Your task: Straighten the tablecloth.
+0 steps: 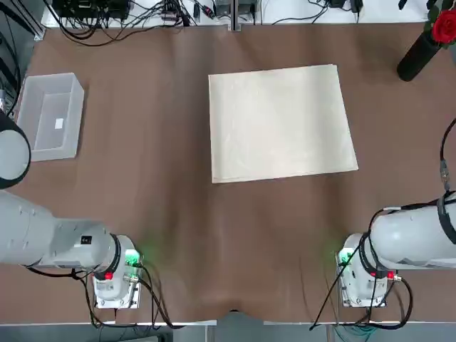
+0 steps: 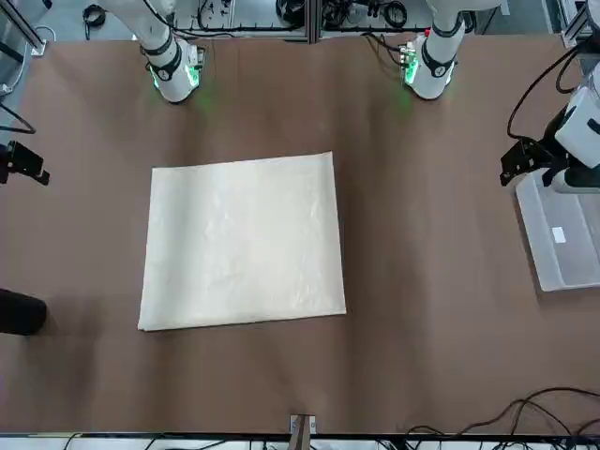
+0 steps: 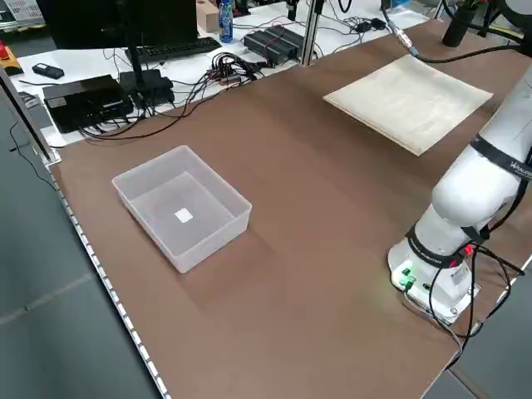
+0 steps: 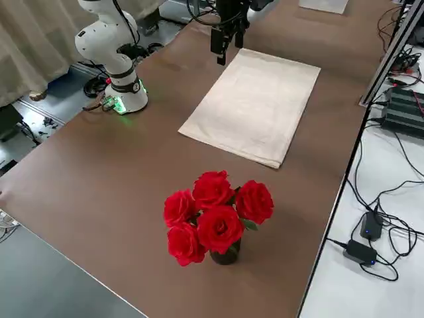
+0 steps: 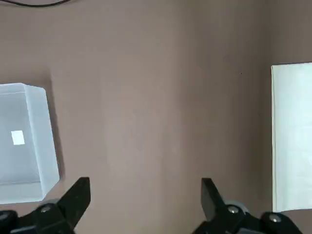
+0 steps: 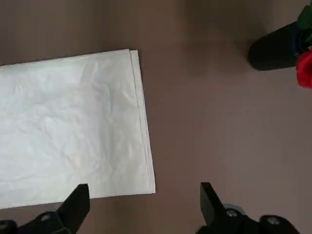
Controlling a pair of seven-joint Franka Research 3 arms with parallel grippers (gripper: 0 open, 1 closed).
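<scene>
Top view gives the layout: the cream tablecloth (image 1: 280, 125) lies flat on the brown-covered counter (image 1: 192, 249), somewhat right of centre and toward the far side, its outline slightly skewed to the counter's edges. Faint creases cross it, and the right wrist view shows doubled layers along one side.

Well apart from it, on the robot's left, sits a translucent plastic bin (image 1: 51, 117) with a small white label (image 1: 59, 123) on its floor. Toward the far right corner stands a black vase (image 1: 418, 55) of red roses (image 4: 218, 215), nearer the cloth's right side than the counter's near edge.

The left end effector (image 5: 146, 181) is raised over the left part of the counter, fingers spread, with bare surface between them. The right end effector (image 6: 145, 187) is up on the right side, its fingers also spread, between the cloth and the roses as its wrist camera sees them.

Past the far edge, a white table (image 4: 391, 278) carries tangled black cables (image 3: 224, 73), a monitor (image 3: 125, 21), a keyboard (image 3: 179, 50), a blue-labelled bottle (image 3: 225, 21) and dark boxes (image 3: 87, 101).
</scene>
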